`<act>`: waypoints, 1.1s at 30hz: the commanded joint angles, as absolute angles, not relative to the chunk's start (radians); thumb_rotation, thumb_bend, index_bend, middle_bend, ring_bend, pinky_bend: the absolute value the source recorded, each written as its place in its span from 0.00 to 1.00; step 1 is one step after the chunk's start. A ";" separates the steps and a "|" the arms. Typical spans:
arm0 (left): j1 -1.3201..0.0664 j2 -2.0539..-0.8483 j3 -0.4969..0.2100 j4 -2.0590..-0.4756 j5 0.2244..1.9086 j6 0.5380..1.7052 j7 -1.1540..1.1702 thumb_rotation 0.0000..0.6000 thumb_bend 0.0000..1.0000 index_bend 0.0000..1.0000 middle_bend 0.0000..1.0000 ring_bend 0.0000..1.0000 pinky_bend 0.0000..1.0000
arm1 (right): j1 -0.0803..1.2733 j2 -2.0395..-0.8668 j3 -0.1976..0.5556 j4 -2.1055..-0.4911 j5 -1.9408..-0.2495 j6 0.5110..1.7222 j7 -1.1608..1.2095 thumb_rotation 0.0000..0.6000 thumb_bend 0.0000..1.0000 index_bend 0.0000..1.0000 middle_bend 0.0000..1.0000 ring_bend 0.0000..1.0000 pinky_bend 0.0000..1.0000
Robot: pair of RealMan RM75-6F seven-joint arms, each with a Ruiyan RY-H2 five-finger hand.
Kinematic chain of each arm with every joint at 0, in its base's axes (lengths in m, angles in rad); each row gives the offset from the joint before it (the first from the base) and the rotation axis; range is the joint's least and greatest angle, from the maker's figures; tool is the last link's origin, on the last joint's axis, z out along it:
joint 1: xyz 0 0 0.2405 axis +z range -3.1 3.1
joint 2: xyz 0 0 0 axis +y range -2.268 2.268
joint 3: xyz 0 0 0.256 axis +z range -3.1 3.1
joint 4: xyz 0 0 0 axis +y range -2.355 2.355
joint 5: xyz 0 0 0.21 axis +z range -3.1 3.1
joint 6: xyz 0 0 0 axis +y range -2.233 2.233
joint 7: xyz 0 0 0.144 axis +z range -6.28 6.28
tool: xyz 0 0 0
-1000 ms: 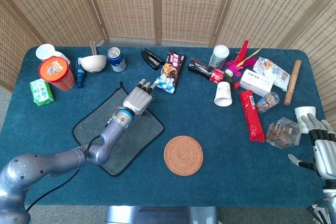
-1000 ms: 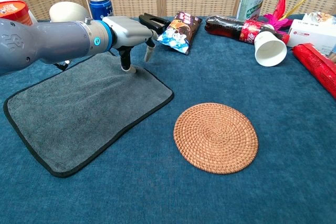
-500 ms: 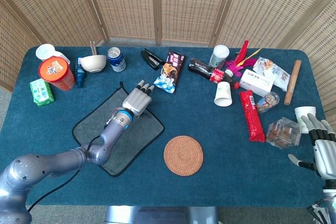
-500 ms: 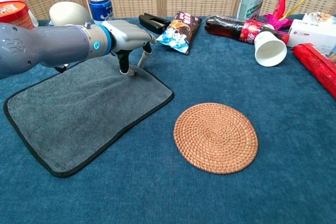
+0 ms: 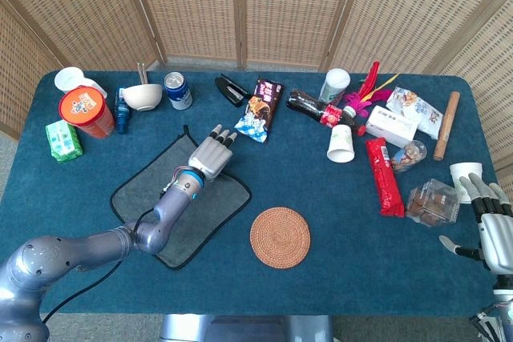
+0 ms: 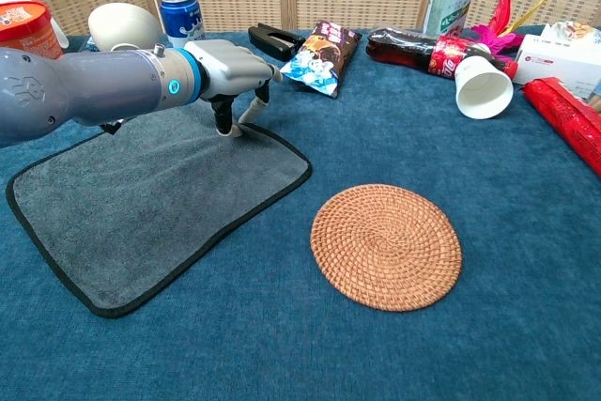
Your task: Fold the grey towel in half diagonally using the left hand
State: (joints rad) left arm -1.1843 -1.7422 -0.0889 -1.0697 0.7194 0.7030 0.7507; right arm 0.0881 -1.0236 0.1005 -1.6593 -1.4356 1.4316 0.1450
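A round woven coaster [image 5: 280, 236] lies below and to the right of the left hand. Up and to the left of that hand stand a blue drink can [image 5: 177, 90], a white bowl [image 5: 142, 96] and an orange tub [image 5: 86, 111] — with a green packet [image 5: 63, 140] just beside the tub. A black stapler [image 5: 231, 90] and a dark snack bag [image 5: 260, 108] lie just beyond the left hand's fingertips. Further right are a fallen cola bottle [image 5: 314, 107], a tipped paper cup [image 5: 341, 144] and a long red packet [image 5: 385, 176]. A clear box of biscuits [image 5: 433, 203] sits just left of the right hand — a wooden rolling pin [image 5: 446, 125] lies above it.
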 commanded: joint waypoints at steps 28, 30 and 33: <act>-1.104 -1.577 -0.040 -1.327 0.748 0.794 0.733 1.00 0.58 0.64 0.00 0.00 0.04 | 0.086 -1.018 0.095 -1.670 -1.449 1.438 0.148 0.97 0.00 0.00 0.00 0.00 0.00; -1.097 -1.565 -0.038 -1.352 0.742 0.797 0.729 1.00 0.58 0.64 0.00 0.00 0.04 | 0.086 -1.018 0.095 -1.671 -1.450 1.439 0.149 0.97 0.00 0.00 0.00 0.00 0.00; -1.092 -1.543 -0.033 -1.394 0.728 0.805 0.733 1.00 0.58 0.63 0.00 0.00 0.04 | 0.086 -1.018 0.094 -1.672 -1.451 1.438 0.148 0.97 0.00 0.00 0.00 0.00 0.00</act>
